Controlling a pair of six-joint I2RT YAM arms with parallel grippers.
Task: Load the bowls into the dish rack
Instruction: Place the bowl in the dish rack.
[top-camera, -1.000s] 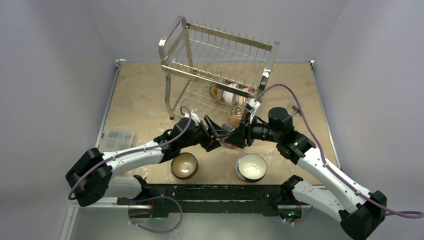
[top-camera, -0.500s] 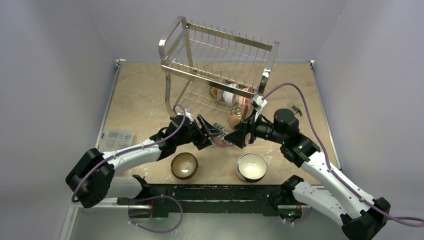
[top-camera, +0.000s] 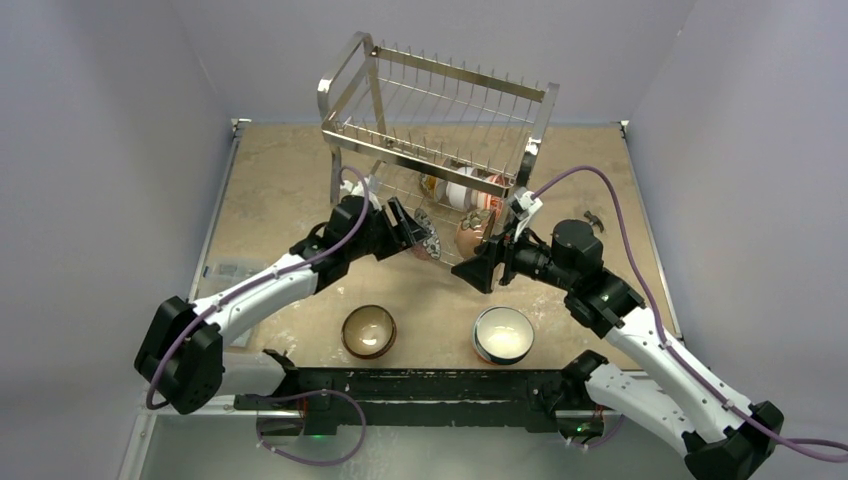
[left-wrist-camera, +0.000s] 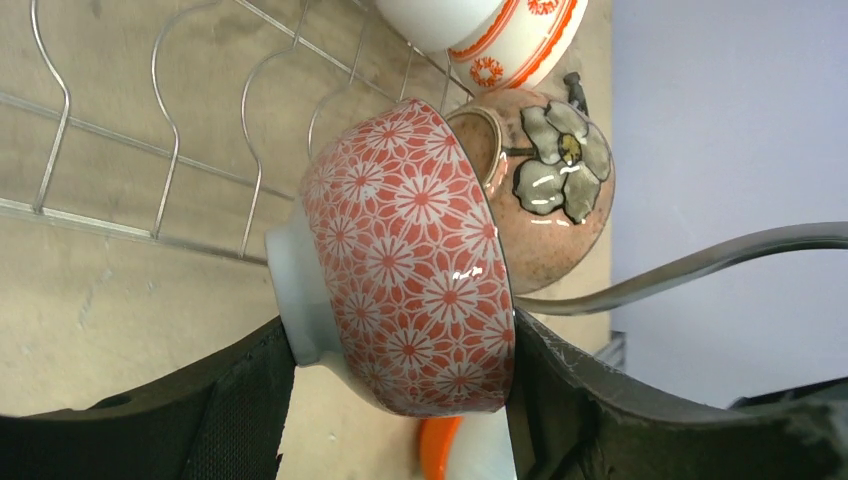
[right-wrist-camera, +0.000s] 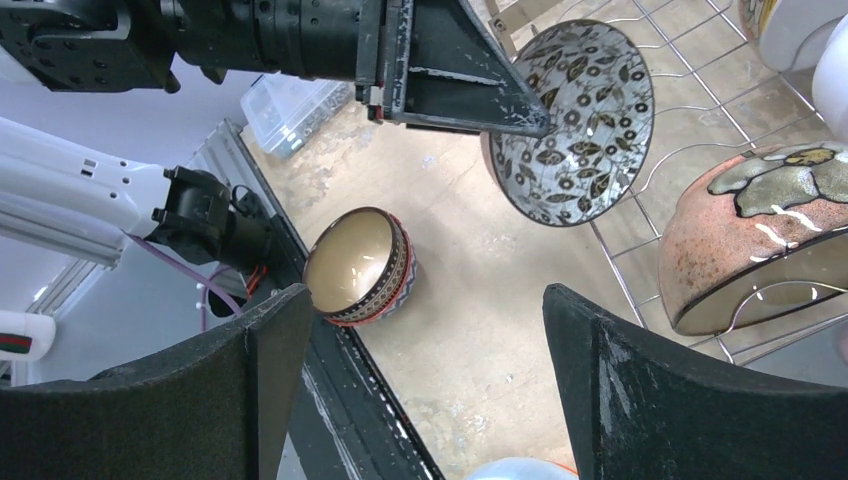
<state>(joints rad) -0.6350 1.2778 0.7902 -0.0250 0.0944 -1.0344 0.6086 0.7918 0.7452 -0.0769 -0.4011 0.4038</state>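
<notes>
Left arm (top-camera: 270, 290): stretched forward and inward from its base, wrist rolled sideways. Left gripper (top-camera: 418, 236): jaws clamped across a red-patterned bowl (left-wrist-camera: 410, 270), one against its foot, one at its rim (bowl carried on edge). Right arm (top-camera: 640, 330): elbow bent, forearm aimed left toward its partner. Right gripper (top-camera: 478, 270): jaws spread wide, nothing between them, near the left gripper but apart.
</notes>
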